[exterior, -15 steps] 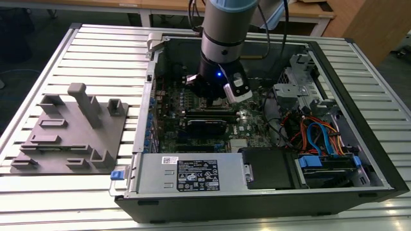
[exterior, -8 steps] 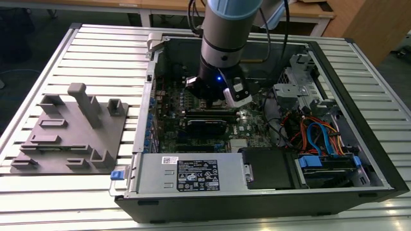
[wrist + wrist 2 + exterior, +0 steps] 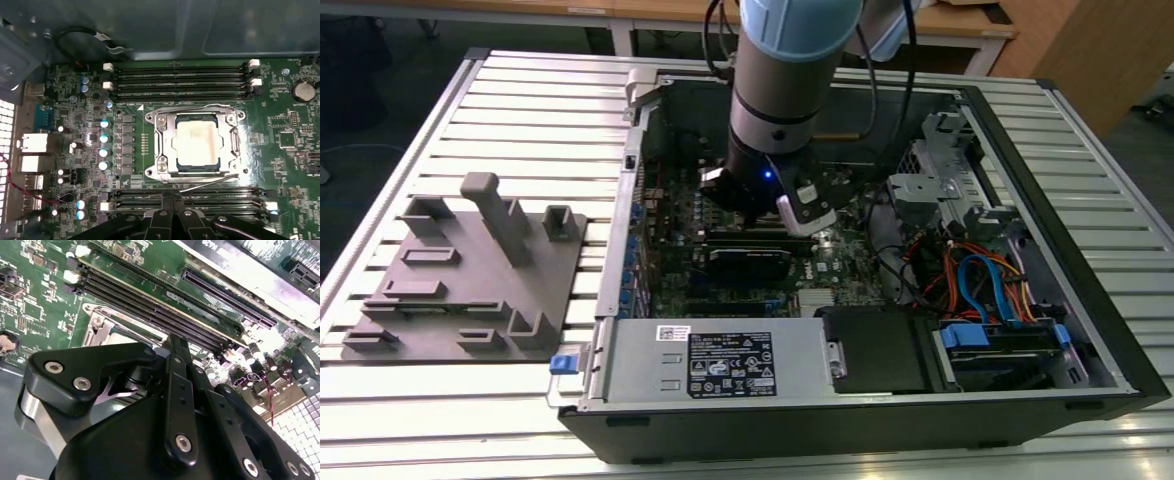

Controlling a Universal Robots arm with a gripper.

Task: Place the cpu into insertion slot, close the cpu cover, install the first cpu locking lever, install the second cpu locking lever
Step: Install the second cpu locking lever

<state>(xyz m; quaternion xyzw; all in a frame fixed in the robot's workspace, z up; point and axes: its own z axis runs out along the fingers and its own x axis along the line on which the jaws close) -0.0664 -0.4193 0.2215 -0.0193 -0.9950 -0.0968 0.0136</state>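
Gripper (image 3: 172, 212) over memory slots (image 3: 185, 200), beside cpu (image 3: 198, 141), cpu cover (image 3: 165, 142) down

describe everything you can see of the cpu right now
In the first wrist view the cpu is a flat square chip with a pale, dull metal top, lying level in the insertion slot. The silvery cpu cover frames it on all sides, its window leaving the chip's top bare. Green board and long black slots surround it. Nothing grips or touches its top.
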